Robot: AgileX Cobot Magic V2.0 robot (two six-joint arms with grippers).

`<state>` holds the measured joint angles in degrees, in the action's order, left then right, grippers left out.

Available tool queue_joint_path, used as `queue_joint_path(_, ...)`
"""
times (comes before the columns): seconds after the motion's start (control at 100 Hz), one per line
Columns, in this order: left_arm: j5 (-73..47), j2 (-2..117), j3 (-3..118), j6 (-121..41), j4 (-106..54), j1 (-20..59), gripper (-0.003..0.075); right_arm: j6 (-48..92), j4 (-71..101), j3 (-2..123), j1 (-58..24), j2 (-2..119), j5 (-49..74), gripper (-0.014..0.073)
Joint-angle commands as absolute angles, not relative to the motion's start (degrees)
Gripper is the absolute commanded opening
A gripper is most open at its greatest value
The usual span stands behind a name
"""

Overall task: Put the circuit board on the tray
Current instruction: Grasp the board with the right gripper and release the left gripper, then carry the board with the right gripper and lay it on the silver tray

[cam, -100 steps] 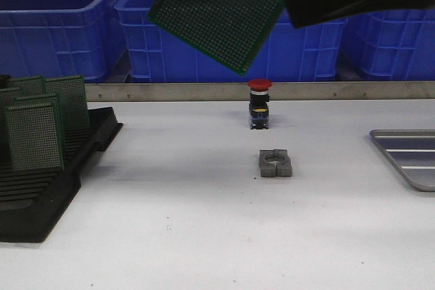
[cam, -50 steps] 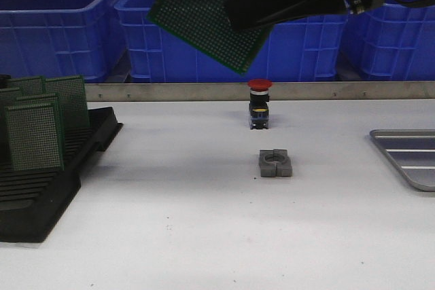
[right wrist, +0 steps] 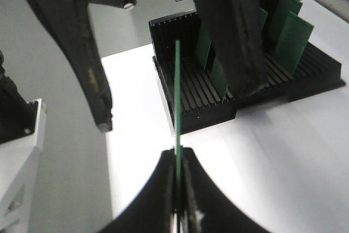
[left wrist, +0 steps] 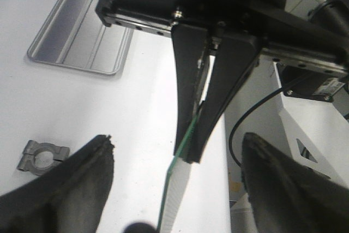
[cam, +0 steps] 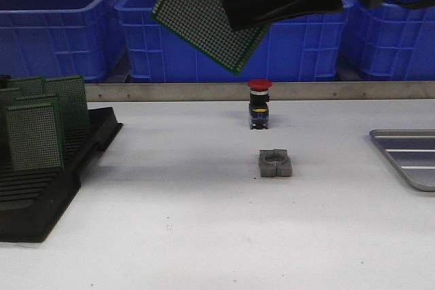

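- Since the earlier frame, the thin green perforated circuit board [cam: 207, 15] has turned slightly; the black right gripper [right wrist: 178, 175] now overlaps it.
- Board: flat rectangle, dotted with holes, tilted, one corner pointing down, high above the red-capped push button [cam: 259, 103].
- Right gripper pinches the board's edge; left gripper [left wrist: 180, 189] stands wide.
- Ribbed grey metal tray [cam: 408, 154] lies far right of the button.

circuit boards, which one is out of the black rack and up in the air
The circuit board tilted high above the table, in front of the blue crates. The right gripper pinches its edge. The other boards stand upright in the black rack.
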<state>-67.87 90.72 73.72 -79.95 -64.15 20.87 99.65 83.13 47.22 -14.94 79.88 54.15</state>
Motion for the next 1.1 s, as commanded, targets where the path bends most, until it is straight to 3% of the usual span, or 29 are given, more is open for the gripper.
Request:
queue_joint_path(0.0, -64.58, 88.26, 76.42, -79.62, -68.20, 19.33, 0.0526, 92.77, 86.24, 48.86, -14.49, 78.48, 56.17, -0.0068)
queue_joint_path(0.34, -65.55, 88.26, 78.86, -79.62, -72.06, 12.79, 0.0526, 70.66, 78.27, 48.49, -6.37, 78.48, 48.71, -0.0068)
queue_joint_path(0.8, -65.55, 88.26, 78.86, -79.62, -72.06, 12.81, 0.0512, 69.88, 79.73, 41.92, 6.10, 81.46, 19.29, -0.0068)
queue_joint_path(1.02, -65.55, 88.26, 78.86, -79.62, -72.06, 12.81, 0.0512, 69.93, 82.79, 41.92, 6.22, 86.92, 14.51, -0.0066)
queue_joint_path(1.09, -65.55, 88.26, 78.86, -79.62, -72.06, 12.81, 0.0512, 69.99, 82.79, 41.92, 6.22, 88.44, 14.45, -0.0027)
